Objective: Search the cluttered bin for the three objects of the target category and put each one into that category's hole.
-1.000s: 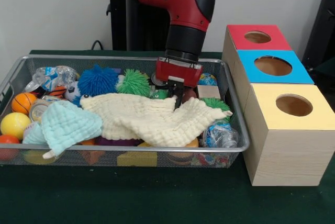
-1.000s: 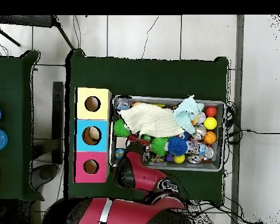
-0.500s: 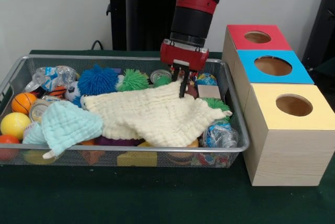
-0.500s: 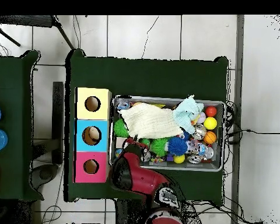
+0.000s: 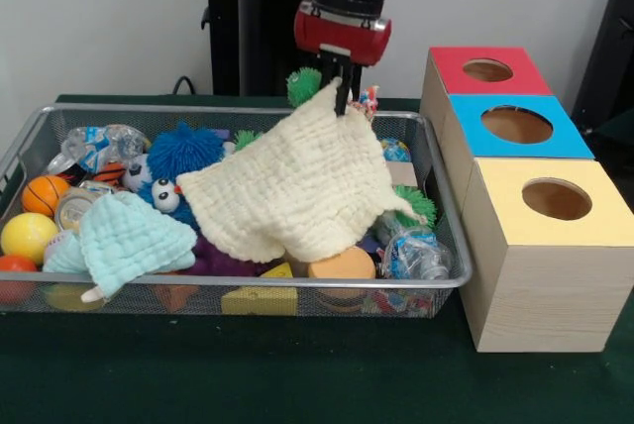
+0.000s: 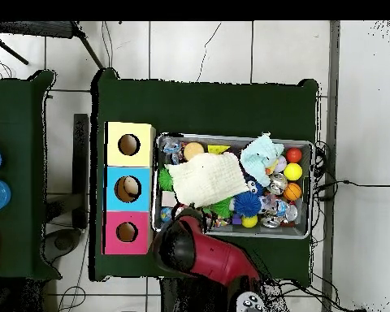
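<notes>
**Cream cloth hanging from my fingers above the bin**

Going left to right in the front view: the wire bin [image 5: 436, 147] is sitting on the green tabletop [image 5: 297, 374], and at its left end an orange basketball [image 5: 44, 194] and a yellow ball [image 5: 28, 237] are lying beside a crumpled clear plastic bottle [image 5: 99, 145]. A pale blue cloth [image 5: 129, 236] is resting just right of them, near the front wall. Behind it a blue spiky ball [image 5: 185, 150] is showing, with a googly eye [image 5: 164, 200] peeking out just below.

At the middle, my fingers [image 5: 342, 97] are pinched closed on one corner of the cream cloth [image 5: 297, 186]. It is hanging from that corner, draping down and left, its lower edge trailing over the toys. A green spiky ball [image 5: 305, 83] is showing just behind my hold. An orange block [image 5: 342, 264] and a yellow block [image 5: 260, 300] are lying under the cloth's hem.

To the right, touching the bin, three boxes are standing in a row: yellow box [image 5: 540, 246] nearest, blue box [image 5: 515, 125] next, red box [image 5: 485, 69] farthest, each with a round hole on top.
</notes>
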You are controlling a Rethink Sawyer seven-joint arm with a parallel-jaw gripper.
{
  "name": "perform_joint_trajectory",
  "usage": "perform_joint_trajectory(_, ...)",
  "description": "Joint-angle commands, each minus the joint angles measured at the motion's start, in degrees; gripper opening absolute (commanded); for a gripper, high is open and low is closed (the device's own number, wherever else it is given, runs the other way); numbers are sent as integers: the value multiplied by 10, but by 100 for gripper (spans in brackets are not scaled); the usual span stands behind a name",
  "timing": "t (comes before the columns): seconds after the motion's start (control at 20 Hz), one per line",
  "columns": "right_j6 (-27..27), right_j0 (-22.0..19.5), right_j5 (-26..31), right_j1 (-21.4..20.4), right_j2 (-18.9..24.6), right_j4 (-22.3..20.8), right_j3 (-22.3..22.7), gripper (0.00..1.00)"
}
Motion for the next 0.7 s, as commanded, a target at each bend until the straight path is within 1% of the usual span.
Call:
perform_joint_trajectory(0.05, 44, -28, 70, -74, 9, -32, 13, 0)
perform_joint_trajectory(0.25, 31, -59, 64, -81, 22, -57, 15, 0)
perform_joint_trajectory(0.5, 18, -100, 61, -78, 41, -87, 13, 0)
perform_joint_trajectory(0.6, 17, -111, 65, -83, 47, -96, 14, 0)
perform_joint_trajectory(0.7, 3, -130, 77, -101, 50, -110, 19, 0)
